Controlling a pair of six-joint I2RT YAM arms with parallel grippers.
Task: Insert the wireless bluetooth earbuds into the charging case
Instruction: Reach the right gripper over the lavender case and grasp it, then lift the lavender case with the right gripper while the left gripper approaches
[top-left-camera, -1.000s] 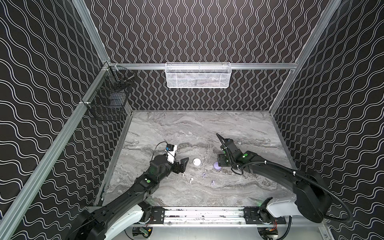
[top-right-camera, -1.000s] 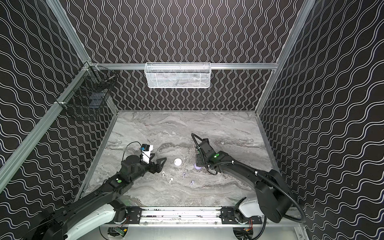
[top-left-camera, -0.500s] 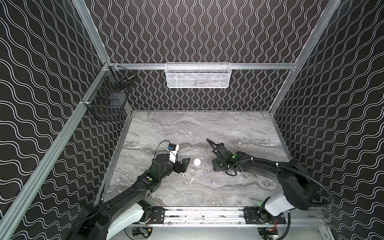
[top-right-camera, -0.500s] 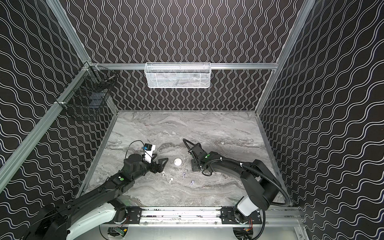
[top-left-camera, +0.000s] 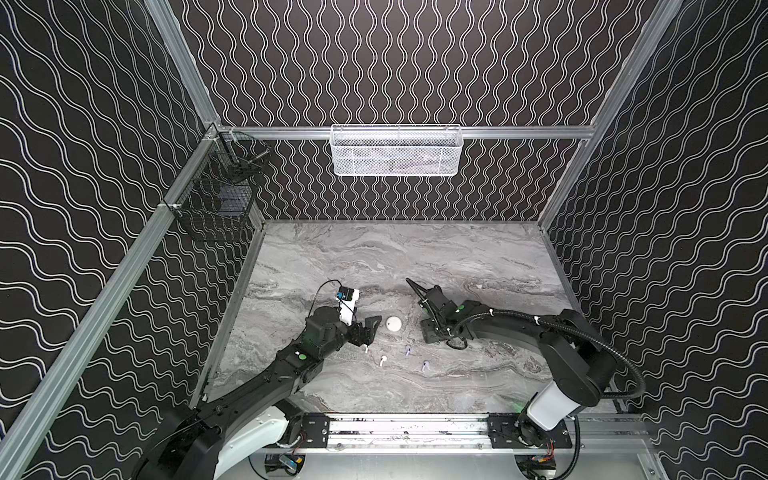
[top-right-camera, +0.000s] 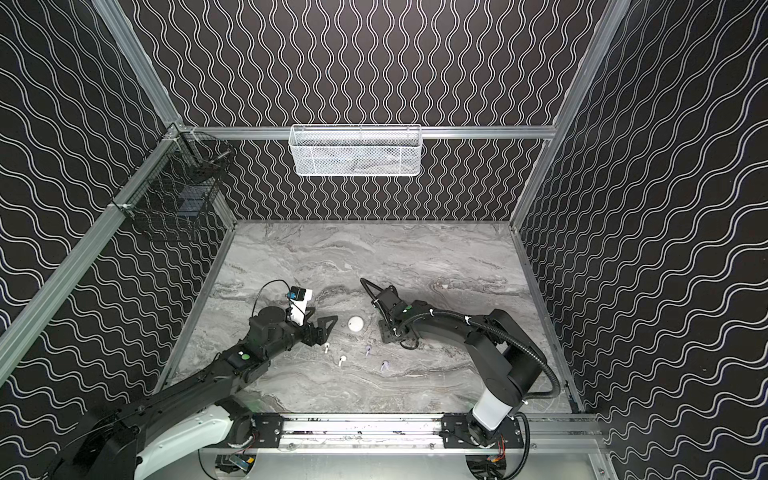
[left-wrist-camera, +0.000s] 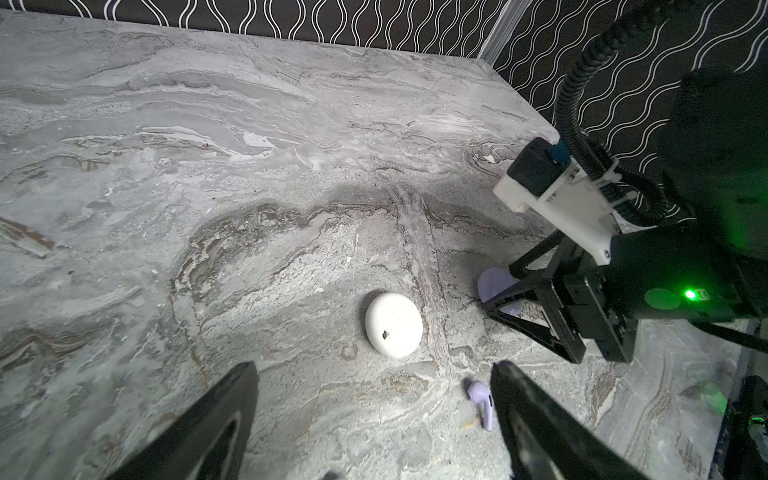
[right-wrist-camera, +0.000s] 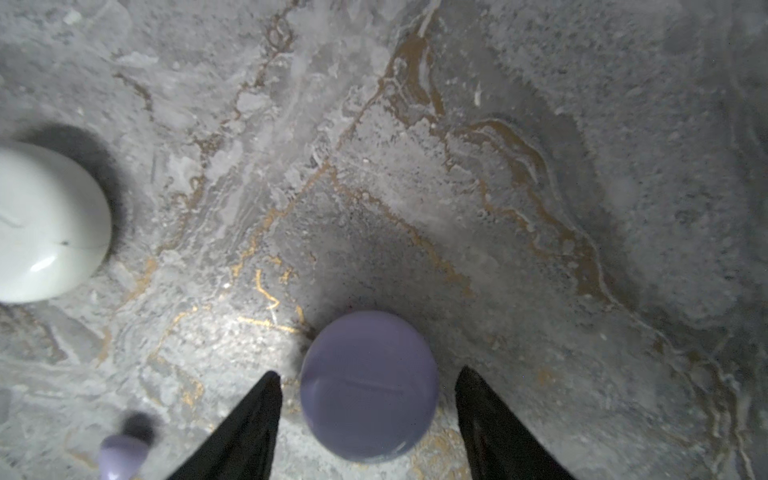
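The right hand (right-wrist-camera: 369, 371) straddles the lilac case (right-wrist-camera: 370, 399).
Its jaws stand open, one on each side of the round case, with a gap showing on both sides, so a straight close should catch it. The left hand (left-wrist-camera: 374, 365) is open and empty, the white case (left-wrist-camera: 393, 324) just ahead. Four earbuds (top-left-camera: 381, 360) lie loose on the counter (top-left-camera: 457, 257), between the two hands.

Your black left gripper (left-wrist-camera: 374, 368): jaws wide apart, raised | your black right gripper (right-wrist-camera: 369, 372): jaws parted, pointed straight down
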